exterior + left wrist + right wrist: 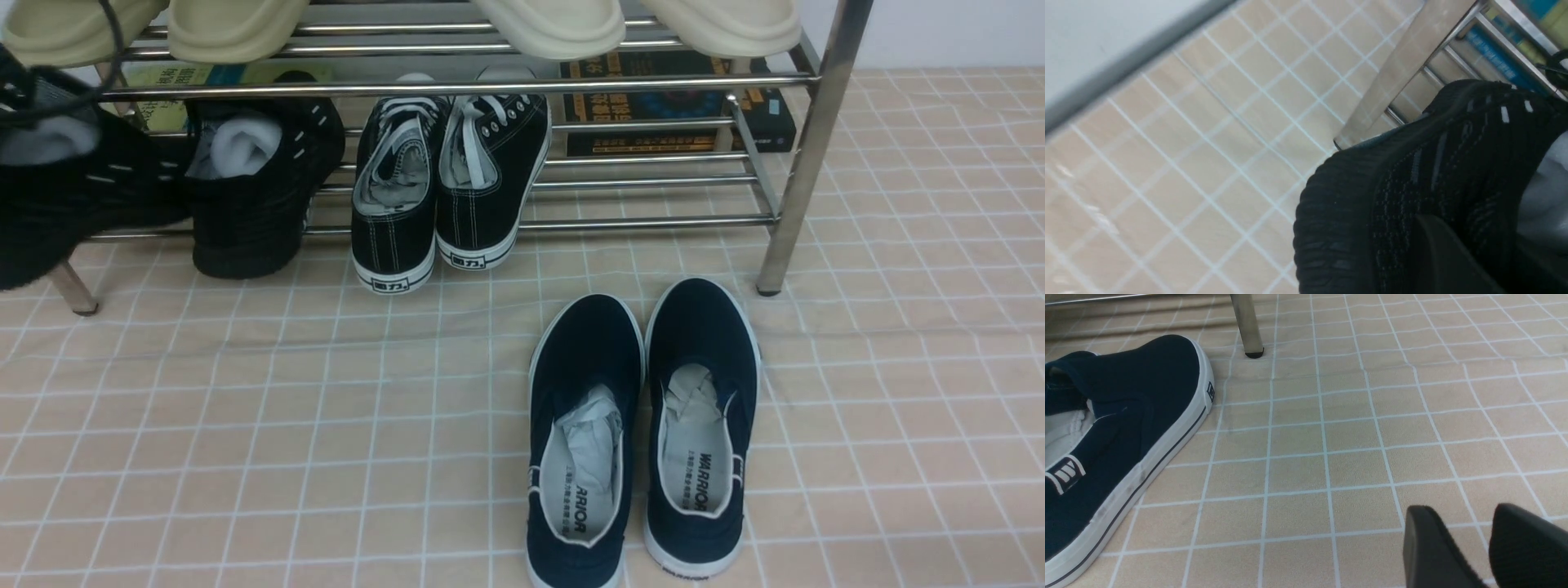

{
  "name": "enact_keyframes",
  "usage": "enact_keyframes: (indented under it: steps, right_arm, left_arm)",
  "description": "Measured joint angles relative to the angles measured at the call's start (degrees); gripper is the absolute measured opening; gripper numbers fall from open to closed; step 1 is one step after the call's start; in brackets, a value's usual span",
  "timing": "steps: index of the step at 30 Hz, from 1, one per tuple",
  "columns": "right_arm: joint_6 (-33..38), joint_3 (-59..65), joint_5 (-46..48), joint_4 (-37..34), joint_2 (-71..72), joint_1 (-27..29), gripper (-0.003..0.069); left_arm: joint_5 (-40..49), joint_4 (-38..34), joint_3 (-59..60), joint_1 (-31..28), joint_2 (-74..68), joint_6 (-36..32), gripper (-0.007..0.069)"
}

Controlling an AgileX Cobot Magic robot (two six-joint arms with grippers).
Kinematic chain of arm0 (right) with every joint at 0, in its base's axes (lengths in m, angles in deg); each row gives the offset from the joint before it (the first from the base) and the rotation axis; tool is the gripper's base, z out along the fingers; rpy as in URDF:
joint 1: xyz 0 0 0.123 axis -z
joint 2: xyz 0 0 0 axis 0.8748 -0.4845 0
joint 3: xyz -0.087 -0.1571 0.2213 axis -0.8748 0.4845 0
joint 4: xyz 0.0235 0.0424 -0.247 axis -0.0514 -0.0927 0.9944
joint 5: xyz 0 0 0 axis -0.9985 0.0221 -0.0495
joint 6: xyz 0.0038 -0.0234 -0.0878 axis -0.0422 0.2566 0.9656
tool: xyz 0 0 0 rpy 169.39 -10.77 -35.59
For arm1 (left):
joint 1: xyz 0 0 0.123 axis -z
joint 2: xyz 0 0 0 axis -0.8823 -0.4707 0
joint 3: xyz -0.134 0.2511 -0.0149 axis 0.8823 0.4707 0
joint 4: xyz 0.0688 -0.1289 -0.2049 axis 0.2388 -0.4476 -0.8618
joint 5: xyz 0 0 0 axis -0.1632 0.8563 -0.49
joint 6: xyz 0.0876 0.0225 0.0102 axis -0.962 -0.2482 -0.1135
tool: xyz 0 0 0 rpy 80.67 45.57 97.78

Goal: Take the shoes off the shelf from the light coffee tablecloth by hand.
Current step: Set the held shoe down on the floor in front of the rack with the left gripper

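Left gripper (pixel 1486 261) gripped collar of black knit sneaker (pixel 90 204) | right gripper (pixel 1466 522) was narrow, empty | sneaker seemed light, soft; stiffer heel rim looked the safest hold

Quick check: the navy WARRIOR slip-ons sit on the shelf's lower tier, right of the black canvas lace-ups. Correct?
No. The navy WARRIOR slip-ons are not on the lower tier of the shelf; they lie on the tablecloth in front of it, right of the black canvas lace-ups. The front view shows it.
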Motion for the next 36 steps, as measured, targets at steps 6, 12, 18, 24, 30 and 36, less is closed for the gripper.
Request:
enact_keyframes:
  steps: [6, 12, 18, 24, 30, 36]
  right_arm:
    - [0.0, 0.0, 0.0, 0.0, 0.0, 0.0, 0.0239]
    - [0.0, 0.0, 0.0, 0.0, 0.0, 0.0, 0.0239]
    - [0.0, 0.0, 0.0, 0.0, 0.0, 0.0, 0.0239]
    - [0.0, 0.0, 0.0, 0.0, 0.0, 0.0, 0.0239]
    - [0.0, 0.0, 0.0, 0.0, 0.0, 0.0, 0.0239]
    - [0.0, 0.0, 0.0, 0.0, 0.0, 0.0, 0.0239]
  left_arm:
    - [10.7, 2.63, 0.0, 0.0, 8.12, -3.61, 0.0087]
    - [22.1, 6.77, 0.0, 0.0, 11.94, -5.34, 0.0087]
    - [22.96, 6.22, 0.0, -0.2, 12.34, -8.94, 0.0087]
    - [22.96, 0.87, 0.0, -0.24, 12.34, -10.69, 0.0087]
    - [22.96, -2.46, 0.0, -0.24, 12.28, -11.25, 0.0087]
    - [22.96, -0.46, 3.19, -0.26, 14.67, -10.38, 0.0087]
